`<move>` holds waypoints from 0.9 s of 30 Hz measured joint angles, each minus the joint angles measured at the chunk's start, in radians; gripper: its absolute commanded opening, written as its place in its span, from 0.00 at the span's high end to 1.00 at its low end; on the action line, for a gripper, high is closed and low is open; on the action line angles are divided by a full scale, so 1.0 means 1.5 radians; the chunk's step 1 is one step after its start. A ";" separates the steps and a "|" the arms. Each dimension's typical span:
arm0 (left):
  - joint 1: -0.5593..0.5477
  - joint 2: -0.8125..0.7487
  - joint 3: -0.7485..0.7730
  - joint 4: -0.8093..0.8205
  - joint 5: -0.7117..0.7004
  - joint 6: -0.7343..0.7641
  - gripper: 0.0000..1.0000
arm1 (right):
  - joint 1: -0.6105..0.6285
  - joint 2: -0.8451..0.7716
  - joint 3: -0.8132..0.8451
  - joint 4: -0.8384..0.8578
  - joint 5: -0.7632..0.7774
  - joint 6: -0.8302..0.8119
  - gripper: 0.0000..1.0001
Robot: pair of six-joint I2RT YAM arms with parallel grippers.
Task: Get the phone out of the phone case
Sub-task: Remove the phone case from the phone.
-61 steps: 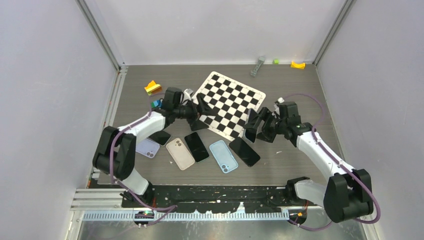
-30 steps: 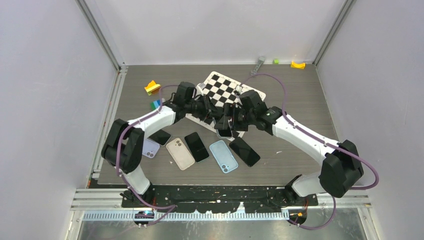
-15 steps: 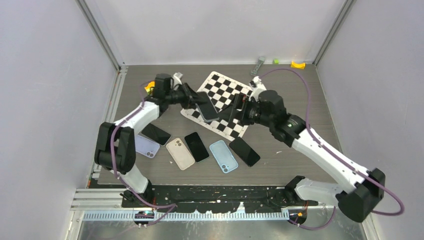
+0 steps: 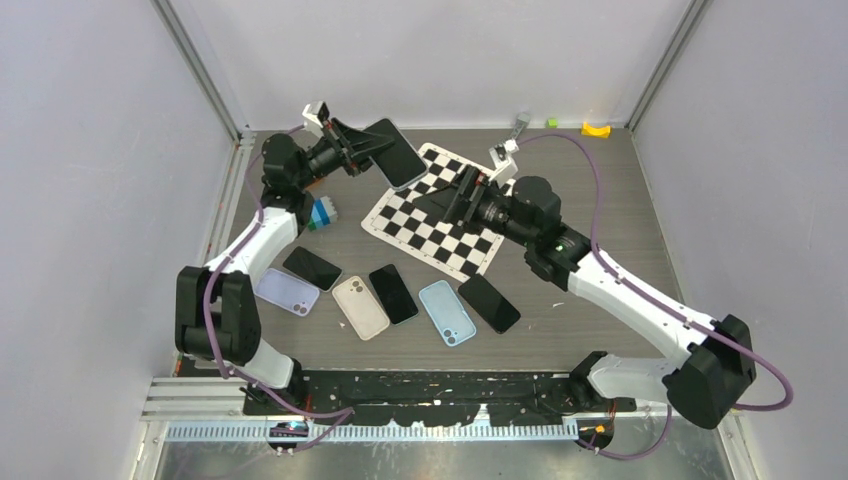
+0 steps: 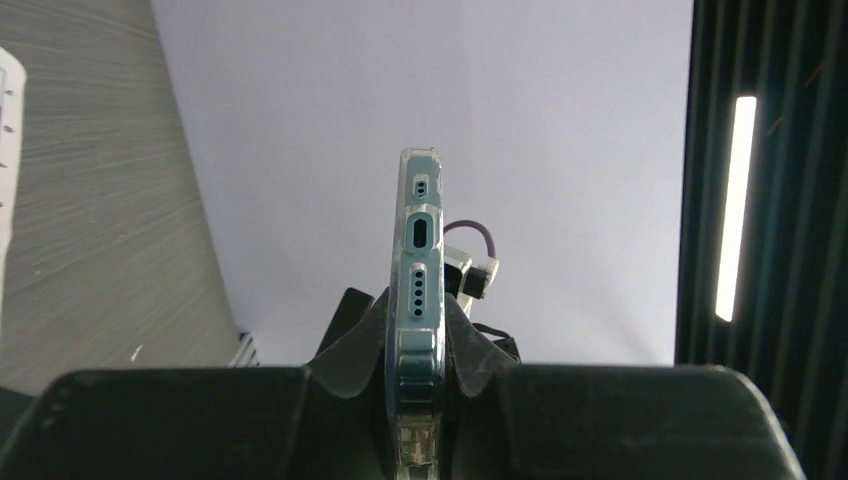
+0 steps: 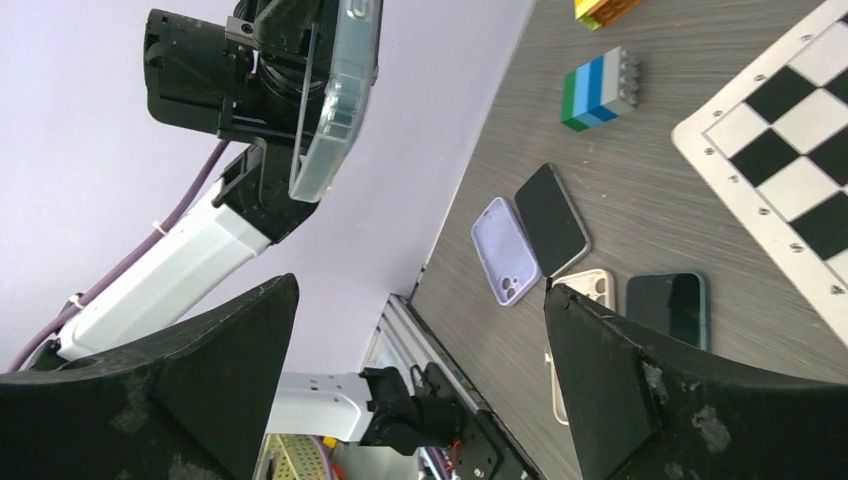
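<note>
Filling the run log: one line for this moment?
left gripper: shut on cased phone, held aloft | right gripper: open, empty, facing it | removal: not yet done

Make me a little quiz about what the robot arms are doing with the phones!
1. Pick one: whose fingers grip the phone in its clear case? A) the left arm's B) the right arm's C) nobody's
2. True or false: the right arm's fingers are shut tight.
3. Count: how many things are in the row of phones and cases lying on the table?

Key:
1. A. The left fingers pinch it up in the air.
2. False. The right fingers stand wide open and hold nothing.
3. Six.
</note>
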 measured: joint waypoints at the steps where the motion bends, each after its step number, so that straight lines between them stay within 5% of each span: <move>1: 0.000 0.000 -0.004 0.023 0.000 -0.021 1.00 | 0.004 0.012 0.007 0.008 -0.004 0.005 0.04; 6: 0.000 -0.014 -0.023 0.070 -0.005 -0.080 1.00 | 0.020 0.056 0.057 0.046 -0.017 0.021 0.20; 13: 0.000 -0.042 -0.031 0.084 -0.012 -0.107 1.00 | 0.027 0.090 0.097 0.111 -0.036 0.035 0.28; 20: 0.000 -0.047 -0.035 0.082 -0.019 -0.110 1.00 | 0.030 0.115 0.109 0.128 -0.036 0.039 0.62; 27: 0.001 -0.062 -0.035 0.021 -0.029 -0.109 1.00 | 0.031 0.122 0.120 0.143 -0.055 0.019 0.78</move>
